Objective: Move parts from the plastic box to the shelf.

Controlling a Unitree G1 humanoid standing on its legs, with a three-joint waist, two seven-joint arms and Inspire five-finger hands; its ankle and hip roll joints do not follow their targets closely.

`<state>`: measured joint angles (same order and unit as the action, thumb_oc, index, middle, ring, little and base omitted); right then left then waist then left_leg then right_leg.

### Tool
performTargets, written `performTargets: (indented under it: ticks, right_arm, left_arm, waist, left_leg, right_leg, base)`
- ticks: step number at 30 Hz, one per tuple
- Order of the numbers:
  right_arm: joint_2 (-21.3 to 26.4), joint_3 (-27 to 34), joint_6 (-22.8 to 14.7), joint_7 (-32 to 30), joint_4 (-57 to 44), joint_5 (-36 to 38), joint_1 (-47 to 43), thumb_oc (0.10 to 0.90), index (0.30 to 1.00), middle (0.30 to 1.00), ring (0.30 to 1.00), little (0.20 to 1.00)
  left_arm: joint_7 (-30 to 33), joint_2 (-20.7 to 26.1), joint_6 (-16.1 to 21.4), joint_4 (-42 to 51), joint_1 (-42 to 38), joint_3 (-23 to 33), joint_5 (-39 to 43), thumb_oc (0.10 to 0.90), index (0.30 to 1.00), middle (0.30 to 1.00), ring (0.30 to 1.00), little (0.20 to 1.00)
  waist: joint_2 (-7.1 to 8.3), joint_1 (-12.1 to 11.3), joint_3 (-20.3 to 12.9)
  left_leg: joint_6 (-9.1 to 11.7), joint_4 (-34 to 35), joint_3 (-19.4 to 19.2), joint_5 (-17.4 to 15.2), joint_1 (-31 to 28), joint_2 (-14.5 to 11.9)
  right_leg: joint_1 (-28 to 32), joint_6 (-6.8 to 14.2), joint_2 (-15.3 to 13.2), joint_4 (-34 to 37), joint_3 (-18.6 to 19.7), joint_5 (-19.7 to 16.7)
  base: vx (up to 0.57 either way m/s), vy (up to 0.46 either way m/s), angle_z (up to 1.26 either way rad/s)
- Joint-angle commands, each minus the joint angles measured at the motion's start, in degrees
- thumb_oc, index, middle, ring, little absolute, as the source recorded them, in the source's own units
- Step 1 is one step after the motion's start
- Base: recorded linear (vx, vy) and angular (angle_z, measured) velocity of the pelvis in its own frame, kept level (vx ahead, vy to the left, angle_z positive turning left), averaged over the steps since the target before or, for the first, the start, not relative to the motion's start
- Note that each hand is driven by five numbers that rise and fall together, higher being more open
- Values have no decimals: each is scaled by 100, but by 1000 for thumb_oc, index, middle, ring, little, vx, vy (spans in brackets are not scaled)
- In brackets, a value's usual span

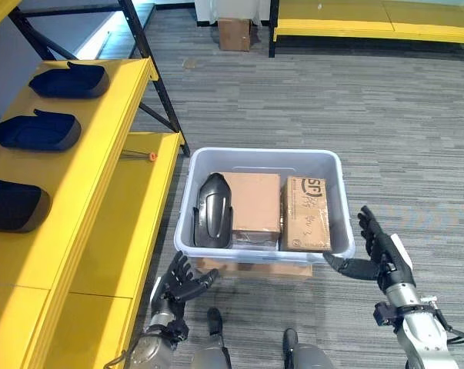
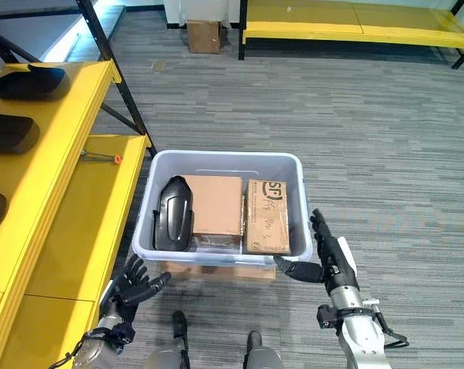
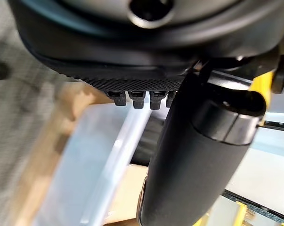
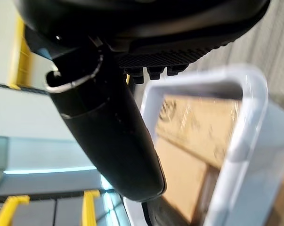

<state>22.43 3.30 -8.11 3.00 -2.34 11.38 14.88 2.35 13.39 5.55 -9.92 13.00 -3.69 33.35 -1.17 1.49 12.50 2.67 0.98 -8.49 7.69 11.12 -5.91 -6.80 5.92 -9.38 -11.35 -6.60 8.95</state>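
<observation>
A pale grey plastic box (image 1: 335, 173) stands on the floor on a low cardboard base. Inside lie a black curved part (image 1: 213, 211) at its left, a plain cardboard box (image 1: 254, 204) in the middle and a printed cardboard box (image 1: 305, 214) at its right. My left hand (image 1: 179, 283) hovers open just below the box's near left corner. My right hand (image 1: 379, 252) is open beside the near right corner, thumb reaching toward the box wall (image 4: 243, 122). The yellow shelf (image 1: 108, 115) on the left carries three dark parts, such as a dark part (image 1: 38, 131).
A lower yellow shelf level (image 1: 131, 223) lies between the shelf and the box, with a small orange-tipped tool (image 1: 141, 156) on it. Black shelf braces (image 1: 155, 77) stand behind. A cardboard carton (image 1: 234, 34) and another yellow rack (image 1: 370, 27) are far back.
</observation>
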Motion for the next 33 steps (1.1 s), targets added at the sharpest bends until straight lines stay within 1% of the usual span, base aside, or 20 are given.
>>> performTargets:
  ticks: [1, 12, 14, 15, 16, 17, 18, 19, 20, 21, 22, 23, 24, 25, 26, 27, 28, 29, 30, 33]
  right_arm:
    - [59, 192, -431, -53, -556, 29, -632, 900, 1000, 1000, 1000, 1000]
    - [86, 88, -416, -92, -579, 16, -889, 900, 1000, 1000, 1000, 1000]
    - [84, 87, -429, -85, -606, 12, -916, 900, 1000, 1000, 1000, 1000]
    - [74, 112, -443, -78, -676, -18, -912, 900, 1000, 1000, 1000, 1000]
    - [74, 114, -442, -78, -676, -18, -916, 900, 1000, 1000, 1000, 1000]
    - [76, 105, -444, -82, -685, -32, -919, 900, 1000, 1000, 1000, 1000]
    - [110, 79, -458, -89, -737, -87, -987, 900, 1000, 1000, 1000, 1000]
    - [111, 79, -458, -89, -736, -87, -993, 900, 1000, 1000, 1000, 1000]
    - [105, 12, -475, -114, -758, -97, -1098, 900, 1000, 1000, 1000, 1000]
    - [105, 12, -475, -114, -758, -97, -1098, 900, 1000, 1000, 1000, 1000]
    - [92, -10, -476, -126, -753, -98, -1127, 900, 1000, 1000, 1000, 1000]
    - [87, -19, -474, -137, -748, -103, -1142, 900, 1000, 1000, 1000, 1000]
    - [103, -53, -463, -148, -722, -71, -1202, 900, 1000, 1000, 1000, 1000]
    - [137, -123, -466, -148, -675, -40, -1318, 900, 1000, 1000, 1000, 1000]
    - [193, -247, -462, -159, -648, -66, -1477, 900, 1000, 1000, 1000, 1000]
    - [193, -257, -464, -161, -640, -66, -1491, 900, 1000, 1000, 1000, 1000]
    - [243, -249, -447, -110, -696, -62, -1438, 900, 1000, 1000, 1000, 1000]
    - [242, -247, -446, -109, -699, -62, -1435, 900, 1000, 1000, 1000, 1000]
    - [294, -210, -450, -62, -692, -51, -1397, 900, 1000, 1000, 1000, 1000]
    - [372, -135, -444, -48, -730, -22, -1348, 900, 1000, 1000, 1000, 1000]
  left_arm:
    - [115, 310, 528, 636, -9, 331, -26, 900, 1000, 1000, 1000, 1000]
    - [188, 391, 521, 687, -142, 291, -10, 900, 1000, 1000, 1000, 1000]
    - [167, 460, 508, 679, -193, 273, -39, 900, 1000, 1000, 1000, 1000]
    - [138, 539, 494, 657, -250, 250, -108, 900, 1000, 1000, 1000, 1000]
    - [137, 539, 494, 656, -254, 250, -108, 900, 1000, 1000, 1000, 1000]
    - [150, 562, 487, 634, -291, 218, -133, 900, 1000, 1000, 1000, 1000]
    - [172, 655, 482, 617, -409, 175, -160, 900, 1000, 1000, 1000, 1000]
    - [172, 654, 482, 615, -415, 177, -160, 900, 1000, 1000, 1000, 1000]
    - [182, 744, 482, 618, -505, 182, -192, 900, 1000, 1000, 1000, 1000]
    - [182, 743, 482, 618, -505, 182, -192, 900, 1000, 1000, 1000, 1000]
    - [198, 747, 486, 626, -497, 200, -208, 900, 1000, 1000, 1000, 1000]
    - [196, 759, 485, 646, -491, 221, -198, 900, 1000, 1000, 1000, 1000]
    - [221, 762, 496, 638, -504, 240, -166, 900, 1000, 1000, 1000, 1000]
    - [255, 754, 523, 631, -503, 283, -115, 900, 1000, 1000, 1000, 1000]
    - [324, 716, 558, 611, -469, 391, -32, 900, 1000, 1000, 1000, 1000]
    - [325, 716, 559, 612, -468, 401, -30, 900, 1000, 1000, 1000, 1000]
    - [326, 665, 563, 546, -417, 459, -12, 900, 1000, 1000, 1000, 1000]
    - [325, 665, 563, 546, -416, 458, -12, 900, 1000, 1000, 1000, 1000]
    - [259, 619, 578, 590, -393, 405, -49, 900, 1000, 1000, 1000, 1000]
    - [164, 492, 535, 647, -291, 369, -31, 900, 1000, 1000, 1000, 1000]
  waist:
    - [297, -16, -149]
    - [501, -67, -92]
    - [505, -58, -64]
    - [485, -2, -7]
    - [482, -7, -27]
    - [462, 24, 7]
    - [371, 142, 117]
    - [366, 136, 105]
    - [285, 174, 246]
    - [286, 172, 245]
    - [291, 135, 233]
    - [291, 154, 276]
    - [318, 124, 243]
    - [364, 98, 306]
    - [426, 24, 375]
    - [420, 24, 384]
    - [555, 2, 433]
    - [554, 1, 441]
    - [637, 5, 377]
    - [605, 30, 255]
  left_leg:
    - [213, -816, 125, -269, 623, -435]
    - [-11, -1432, 99, -765, 994, -287]
    - [-96, -1429, 138, -857, 961, -204]
    - [-187, -1398, 178, -948, 860, -84]
    - [-190, -1372, 171, -919, 878, -87]
    - [-242, -1356, 192, -965, 807, -28]
    - [-360, -1300, 265, -1036, 655, 60]
    - [-361, -1285, 260, -1014, 671, 52]
    - [-430, -1244, 238, -1066, 529, 14]
    - [-430, -1244, 237, -1066, 529, 14]
    - [-406, -1234, 175, -1242, 393, -5]
    - [-418, -1235, 129, -1193, 353, -30]
    - [-355, -1223, 122, -1303, 281, -53]
    - [-309, -1243, 30, -1274, 254, -127]
    - [-171, -1303, 10, -1430, 119, -279]
    - [-163, -1309, 5, -1445, 106, -294]
    - [-102, -1414, -21, -1391, 60, -341]
    - [-101, -1415, -20, -1393, 51, -342]
    - [-1, -1358, 67, -1288, 58, -388]
    - [121, -1187, 129, -1156, -26, -521]
  right_leg:
    - [957, 275, -380, 1032, -3, -284]
    - [809, 455, -614, 971, -17, -526]
    - [687, 482, -661, 650, 16, -605]
    - [515, 506, -701, 202, 100, -887]
    - [482, 505, -697, 207, 109, -907]
    - [371, 485, -721, -98, 166, -1070]
    - [-88, 378, -660, -823, 409, -1419]
    - [-114, 375, -652, -819, 416, -1437]
    - [-431, 299, -495, -1278, 363, -1307]
    - [-434, 299, -495, -1281, 365, -1306]
    - [-476, 331, -630, -1176, 112, -1173]
    - [-457, 295, -685, -955, -34, -1178]
    - [-450, 338, -763, -643, -143, -1025]
    - [-498, 321, -806, -110, -363, -1076]
    - [-608, 489, -924, 428, -539, -1169]
    - [-575, 491, -905, 472, -545, -1187]
    - [-491, 488, -893, 804, -547, -1280]
    - [-478, 488, -891, 810, -550, -1281]
    - [-378, 461, -741, 784, -435, -1246]
    - [-227, 429, -642, 782, -641, -1194]
  base:
    - [43, 143, 1]
    - [41, 76, -2]
    - [43, 117, -2]
    - [14, 98, -1]
    - [41, 156, 5]
    - [41, 190, 11]
    - [40, 189, 18]
    - [38, 233, 28]
    - [14, 103, 23]
    - [117, 127, 14]
    - [91, 11, 2]
    - [181, -18, -8]
    - [62, -95, -26]
    - [180, -198, -39]
    - [96, -169, -41]
    - [134, -246, -52]
    - [22, -129, -52]
    - [62, -252, -36]
    - [47, -124, 13]
    - [70, -176, 62]
